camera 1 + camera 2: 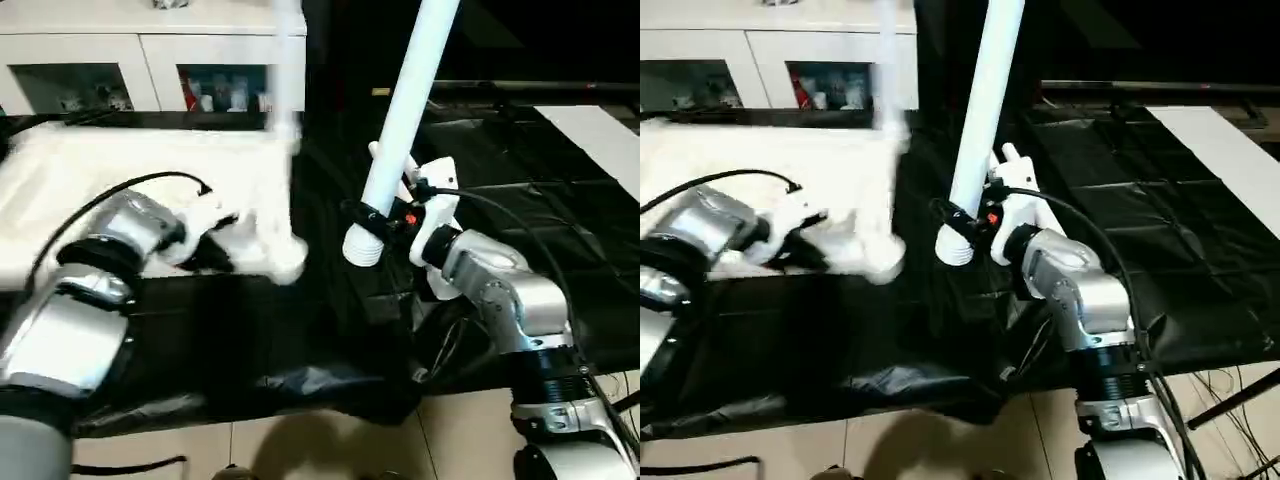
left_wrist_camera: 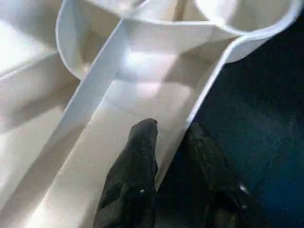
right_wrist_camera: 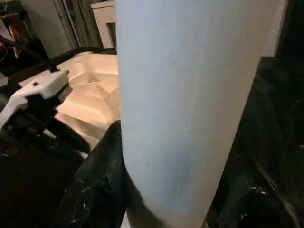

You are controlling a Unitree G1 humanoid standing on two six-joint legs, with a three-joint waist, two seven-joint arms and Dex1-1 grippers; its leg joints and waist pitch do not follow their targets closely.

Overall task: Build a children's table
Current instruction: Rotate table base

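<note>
The white tabletop [image 1: 90, 165] lies ribbed side up on black sheeting at the left. One white leg [image 1: 285, 130] stands upright in its far right corner socket. My left gripper [image 1: 222, 245] is at the tabletop's front rim beside the near right corner. In the left wrist view its fingers [image 2: 142, 156] straddle the rim wall [image 2: 199, 99], one inside and one outside, closing on it. My right gripper [image 1: 385, 218] is shut on a second leg [image 1: 405, 110] near its lower end. That leg hangs tilted above the sheeting, just right of the tabletop, and its top runs out of view.
A white glass-door cabinet [image 1: 140, 70] stands behind the tabletop. Black sheeting [image 1: 300, 330] covers the work area and reaches far right, where a white panel [image 1: 600, 130] lies. Tiled floor [image 1: 330, 450] and cables [image 1: 1230, 400] are at the near edge.
</note>
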